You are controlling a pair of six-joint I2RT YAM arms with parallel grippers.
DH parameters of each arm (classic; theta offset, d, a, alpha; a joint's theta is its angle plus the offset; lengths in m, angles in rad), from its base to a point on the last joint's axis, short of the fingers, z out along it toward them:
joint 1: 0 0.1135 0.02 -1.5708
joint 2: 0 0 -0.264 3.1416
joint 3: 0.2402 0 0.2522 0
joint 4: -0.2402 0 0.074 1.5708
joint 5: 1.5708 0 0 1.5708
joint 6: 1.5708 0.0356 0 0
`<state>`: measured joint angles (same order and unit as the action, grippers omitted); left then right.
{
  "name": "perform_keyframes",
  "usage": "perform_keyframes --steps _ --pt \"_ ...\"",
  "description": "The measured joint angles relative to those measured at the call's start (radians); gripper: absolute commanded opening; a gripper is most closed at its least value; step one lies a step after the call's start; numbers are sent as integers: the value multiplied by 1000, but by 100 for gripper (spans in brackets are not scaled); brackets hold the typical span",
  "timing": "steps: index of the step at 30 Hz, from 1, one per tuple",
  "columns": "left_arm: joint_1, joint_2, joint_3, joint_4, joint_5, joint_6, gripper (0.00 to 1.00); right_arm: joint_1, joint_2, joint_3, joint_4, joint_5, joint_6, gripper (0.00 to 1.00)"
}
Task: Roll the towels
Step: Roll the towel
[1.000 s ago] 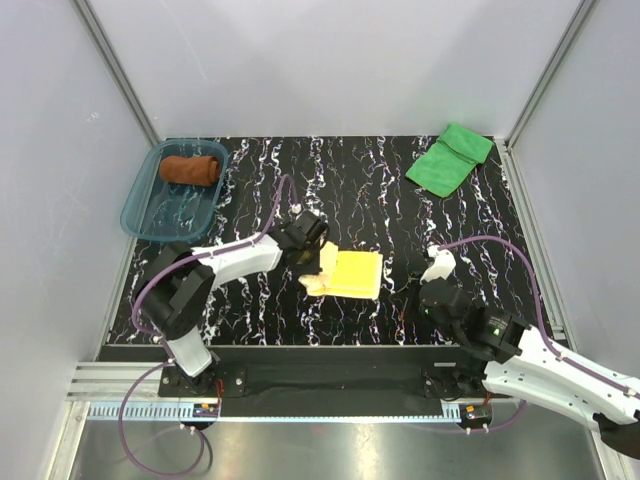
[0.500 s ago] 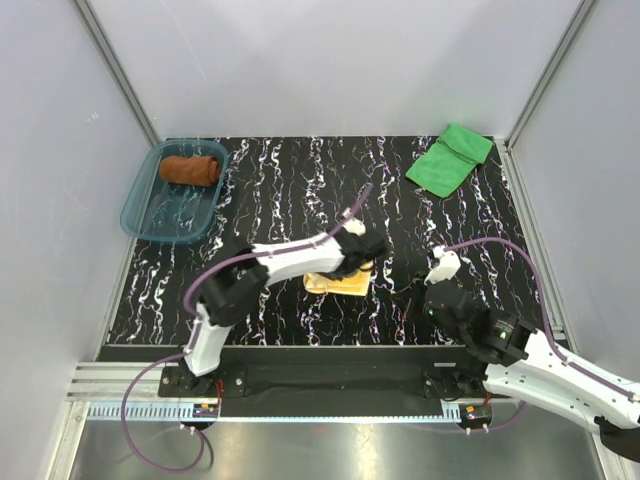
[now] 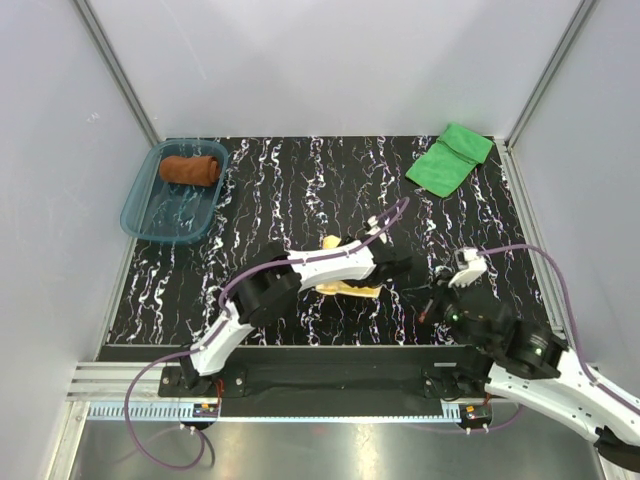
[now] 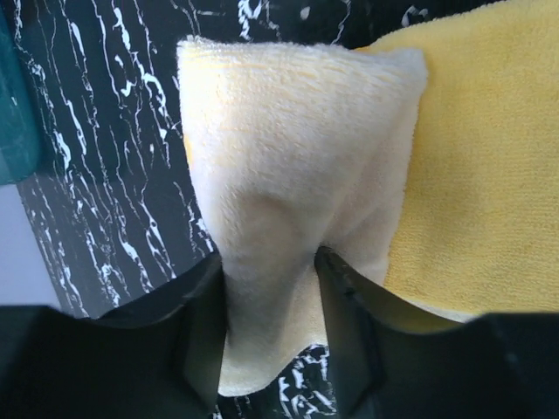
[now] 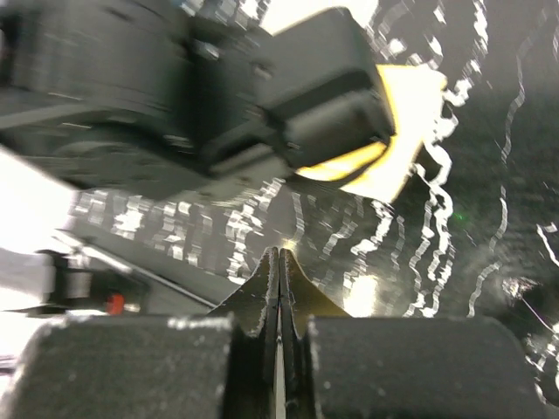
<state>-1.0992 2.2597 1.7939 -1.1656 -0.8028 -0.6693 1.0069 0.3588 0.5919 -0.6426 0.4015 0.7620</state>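
Left wrist view has the left pincer [image 4: 269,275] opening around a doubled-over flap of the pale yellow towel [image 4: 297,175], which lies mid-front on the table [image 3: 300,180]. If the soft flap slips out unevenly, the roll could spring open or skew. The right pincer [image 5: 278,262], clenched and empty, hovers nearby and might bump the left arm. From above, the towel's long axis seems to run left to right, partly hidden under that arm.

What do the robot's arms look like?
The left arm and right arm are white with black joints. A purple cable loops along each. The left hand and right hand have dark fingers. A tiny green light glows on the right arm.
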Motion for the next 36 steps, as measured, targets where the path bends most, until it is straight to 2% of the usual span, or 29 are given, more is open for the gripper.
perform_keyframes --steps 7,14,21,23,25,30,33,36 --pt "-22 54 99 -57 -5 -22 51 0 -139 102 -16 -3 -27 0" --pt "-52 153 230 -138 -49 -37 51 0 -165 216 -43 -27 -55 0" --pt "-81 218 301 -148 -58 -4 52 0 -170 325 -77 -27 -88 0" --pt "-91 231 322 -138 -55 18 55 0 -170 340 -89 -26 -93 0" --pt "-100 234 329 -121 -44 38 63 0 -169 342 -92 -26 -95 0" --pt "-111 227 345 -116 -43 66 89 0 -156 342 -110 -26 -97 0" --pt "-111 197 344 -94 -12 74 94 0 -143 342 -110 -26 -98 0" --pt "-105 129 332 -56 22 79 95 0 -132 342 -110 -27 -100 0"
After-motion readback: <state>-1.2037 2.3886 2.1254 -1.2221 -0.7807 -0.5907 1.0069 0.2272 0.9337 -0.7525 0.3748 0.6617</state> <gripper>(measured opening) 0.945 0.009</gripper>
